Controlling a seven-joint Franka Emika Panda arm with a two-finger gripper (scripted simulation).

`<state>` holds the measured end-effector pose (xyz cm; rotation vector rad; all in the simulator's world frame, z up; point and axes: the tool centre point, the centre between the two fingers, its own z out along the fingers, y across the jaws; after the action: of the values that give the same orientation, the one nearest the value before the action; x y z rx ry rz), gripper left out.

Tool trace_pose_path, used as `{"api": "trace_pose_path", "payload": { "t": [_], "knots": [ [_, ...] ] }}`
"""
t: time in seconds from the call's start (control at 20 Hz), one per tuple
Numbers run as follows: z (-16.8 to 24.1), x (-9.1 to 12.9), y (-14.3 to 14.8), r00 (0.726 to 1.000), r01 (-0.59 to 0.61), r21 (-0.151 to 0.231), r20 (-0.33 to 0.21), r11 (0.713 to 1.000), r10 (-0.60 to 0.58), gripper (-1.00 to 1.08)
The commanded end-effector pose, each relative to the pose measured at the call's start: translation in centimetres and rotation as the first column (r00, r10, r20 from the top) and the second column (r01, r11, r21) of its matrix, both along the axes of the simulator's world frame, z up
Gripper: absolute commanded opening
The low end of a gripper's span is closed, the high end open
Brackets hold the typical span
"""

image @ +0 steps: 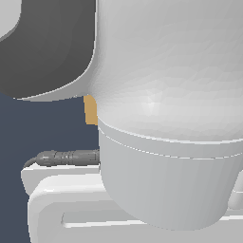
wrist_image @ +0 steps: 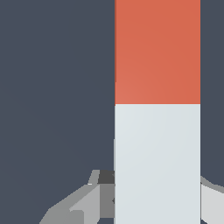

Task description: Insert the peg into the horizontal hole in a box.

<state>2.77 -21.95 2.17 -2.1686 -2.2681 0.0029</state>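
The peg (wrist_image: 157, 109) fills the wrist view, its pale end lying between the gripper (wrist_image: 153, 197) fingers (wrist_image: 83, 203), jaws seemingly closed on it. In the exterior view, the arm hides all but a tan sliver of the box (image: 90, 110).

A long square-section peg (wrist_image: 157, 109) fills the middle of the wrist view, its orange-red length meeting a pale grey-white end at a sharp straight line. The pale end runs between the grey fingers (wrist_image: 83, 205) of the robot gripper (wrist_image: 148, 201), one on each side (whether they actually press on it cannot be told). Behind everything lies a flat dark blue-grey ground (wrist_image: 52, 87).
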Motion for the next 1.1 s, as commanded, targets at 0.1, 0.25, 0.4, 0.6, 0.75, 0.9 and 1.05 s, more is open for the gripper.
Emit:
{"api": "trace_pose_path", "payload": {
  "t": [0.1,0.25,0.4,0.6,0.75,0.9,1.05],
  "knots": [
    [0.6,-1.3,2.2,1.0,0.02,-0.001,0.003,1.0,-0.02,-1.0],
    [0.9,-2.5,4.0,0.999,0.038,-0.001,0.003,0.999,-0.038,-1.0],
    [1.3,-3.7,6.0,0.998,0.057,-0.001,0.004,0.998,-0.057,-1.0],
    [1.8,-5.4,9.0,0.996,0.085,-0.001,0.004,0.996,-0.085,-1.0],
    [2.3,-6.8,11.7,0.994,0.109,-0.001,0.004,0.994,-0.109,-1.0],
    [2.8,-8.2,14.5,0.991,0.135,-0.001,0.004,0.991,-0.135,-1.0],
    [3.2,-9.4,17.2,0.987,0.159,-0.001,0.004,0.987,-0.159,-1.0]
  ]
}}
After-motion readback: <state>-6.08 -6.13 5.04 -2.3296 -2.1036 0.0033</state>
